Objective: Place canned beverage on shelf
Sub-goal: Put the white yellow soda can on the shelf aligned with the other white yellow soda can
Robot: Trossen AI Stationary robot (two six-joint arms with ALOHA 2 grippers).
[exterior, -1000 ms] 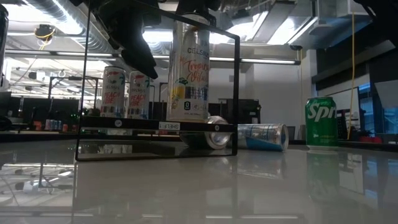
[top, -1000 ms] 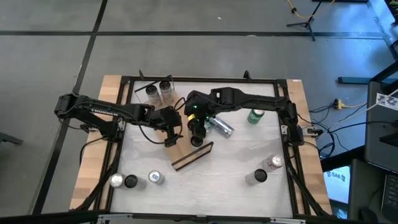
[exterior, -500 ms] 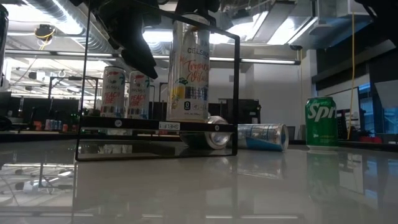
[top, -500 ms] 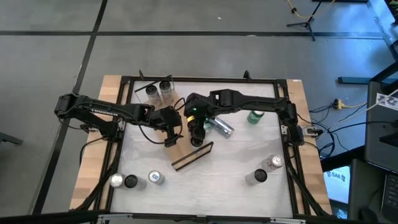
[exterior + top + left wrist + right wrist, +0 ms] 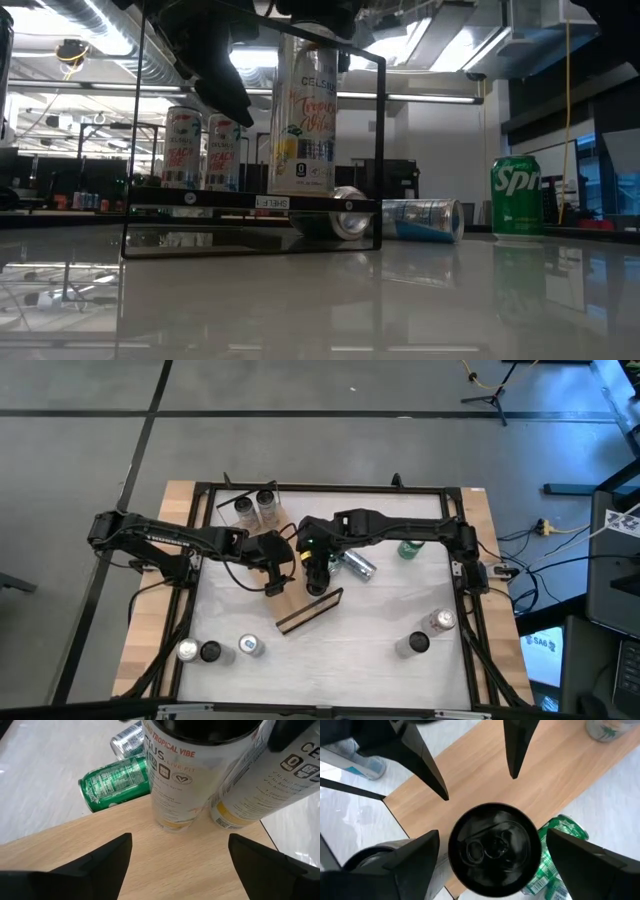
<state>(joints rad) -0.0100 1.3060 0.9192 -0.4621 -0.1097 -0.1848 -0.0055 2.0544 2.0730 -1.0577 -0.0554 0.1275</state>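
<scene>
Shelf [image 5: 303, 600] is being carried by the white table [image 5: 400, 605], near its middle, slanted across it with the dark lip toward the front edge. In the low view the shelf [image 5: 250, 202] is being seen as a raised board inside a thin black frame.

The left gripper [image 5: 278, 568] is being held over the shelf's middle. Its fingers [image 5: 100, 857] are being kept wide apart above bare wood, with nothing between them. The right gripper [image 5: 318, 572] is being held straight above the tall can [image 5: 494, 851]. Its jaws are being kept spread on either side of the can's dark top, with a thin strip of light showing on each side, so no grip is being shown.

That tall can [image 5: 302, 120] is being supported upright on the board, and its foot [image 5: 175, 822] is being seen resting on the wood. A second pale can [image 5: 260, 785] is being shown just beside it, at the board's edge.

A green can [image 5: 117, 782] is being seen lying on the table against the shelf's far side, with a silver can [image 5: 355, 564] lying beside it. A Sprite can [image 5: 516, 195] is being shown upright, well to the right. Two cans [image 5: 255, 506] are being seen standing near the far edge, three [image 5: 212, 650] at the front left corner, and two [image 5: 428, 632] at the front right.
</scene>
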